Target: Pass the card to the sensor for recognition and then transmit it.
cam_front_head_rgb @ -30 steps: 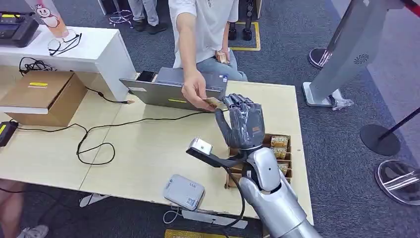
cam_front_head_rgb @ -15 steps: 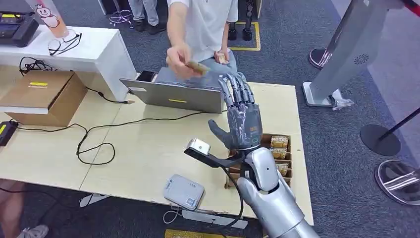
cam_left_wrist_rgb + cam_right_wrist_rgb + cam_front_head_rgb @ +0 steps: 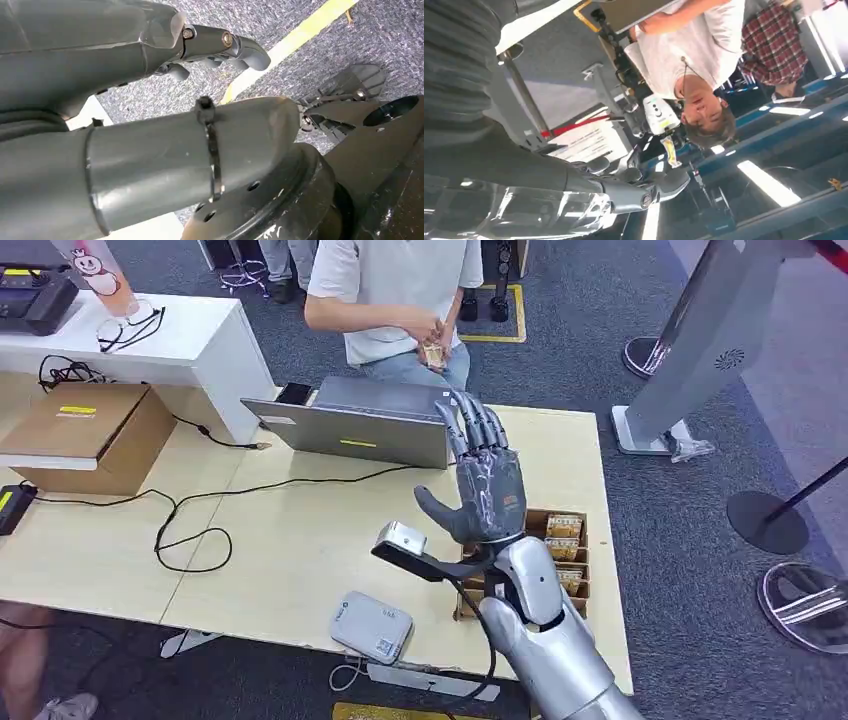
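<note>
My right hand (image 3: 485, 485) is raised above the table's far right part, palm forward and fingers spread, with nothing in it. The card (image 3: 432, 355) is in the hands of a person in a white shirt (image 3: 395, 280) who sits behind the laptop, held at the lap. The grey-white sensor (image 3: 372, 626) lies flat near the table's front edge, below and left of my hand. In the right wrist view my right hand's fingers (image 3: 639, 192) stretch out empty toward the person. My left hand (image 3: 215, 47) hangs over the carpet with fingers loosely extended, holding nothing.
A grey laptop (image 3: 360, 425) stands open at the table's far edge. A brown box of cards (image 3: 566, 532) sits by my right forearm. Black cables (image 3: 190, 530) loop across the left of the wooden table (image 3: 290, 540), beside a cardboard box (image 3: 90, 430). Stanchion bases (image 3: 805, 605) stand on the right.
The person took the card from my right hand's fingertips and drew it back to the lap. My right hand's fingers straightened and spread, and it stays raised.
</note>
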